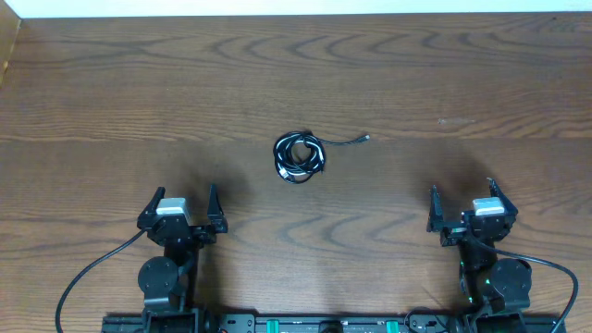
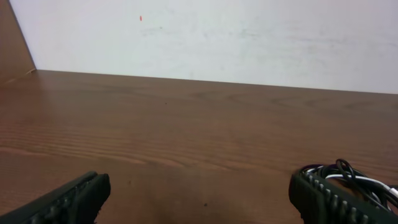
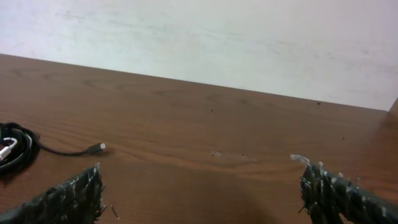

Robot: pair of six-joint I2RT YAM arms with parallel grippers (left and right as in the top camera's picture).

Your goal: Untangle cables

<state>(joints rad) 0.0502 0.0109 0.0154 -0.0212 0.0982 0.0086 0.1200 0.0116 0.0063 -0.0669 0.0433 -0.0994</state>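
Note:
The cables [image 1: 299, 157] lie in one small coiled bundle at the middle of the wooden table, black cords with a white one inside, and a loose black end with a plug [image 1: 364, 139] trails to the right. My left gripper [image 1: 181, 205] is open and empty, near the front left, well short of the bundle. My right gripper [image 1: 462, 205] is open and empty at the front right. The bundle shows at the right edge of the left wrist view [image 2: 348, 175], behind the right finger, and at the left edge of the right wrist view [image 3: 13, 149].
The wooden table [image 1: 296, 74] runs back to a white wall. Thick black cables [image 1: 88, 277] run from the arm bases at the front edge. A wooden side panel [image 1: 7, 46] stands at the far left.

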